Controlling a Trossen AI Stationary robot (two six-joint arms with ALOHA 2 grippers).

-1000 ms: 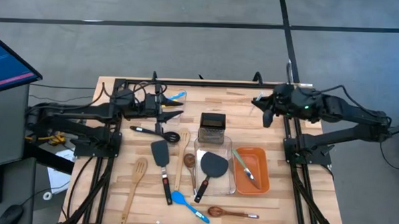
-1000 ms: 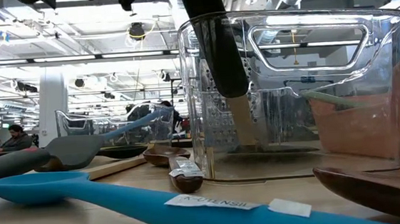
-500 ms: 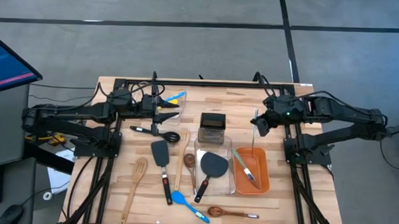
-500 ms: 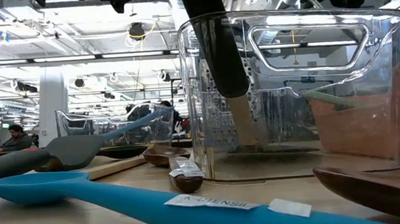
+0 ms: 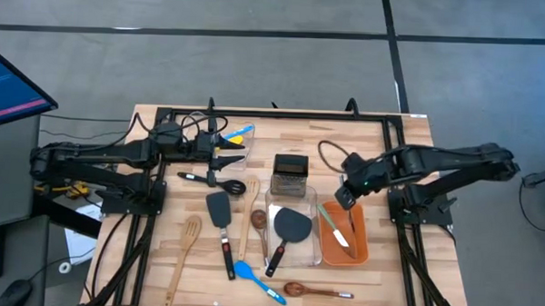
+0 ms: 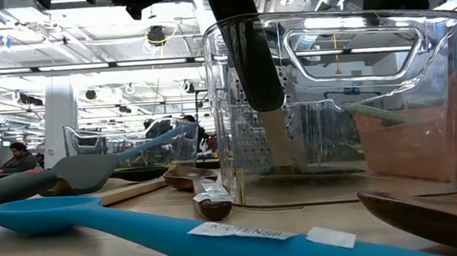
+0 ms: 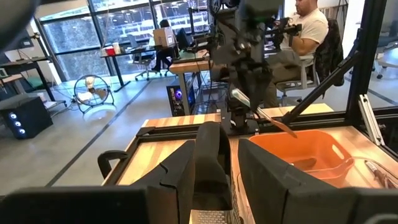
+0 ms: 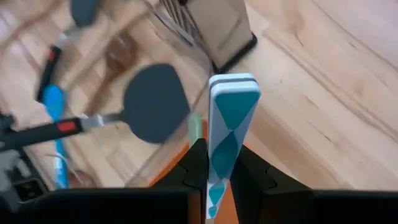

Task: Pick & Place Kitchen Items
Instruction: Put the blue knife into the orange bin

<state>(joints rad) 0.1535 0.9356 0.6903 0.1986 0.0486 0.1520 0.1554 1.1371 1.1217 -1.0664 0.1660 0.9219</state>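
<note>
Carrying a teal-and-white patterned utensil (image 8: 229,134) clamped between its jaws, the right gripper (image 5: 348,194) has swung in from the table's far edge and now sits just above the orange bin (image 5: 358,249), with the clear container (image 5: 310,254) holding a black turner (image 5: 291,224) just beside the jaws. We judge this a transport step nearly complete; release into the bin comes next. The left gripper (image 5: 229,151) waits by the blue and yellow spoons (image 5: 241,132), jaws partly open and empty.
</note>
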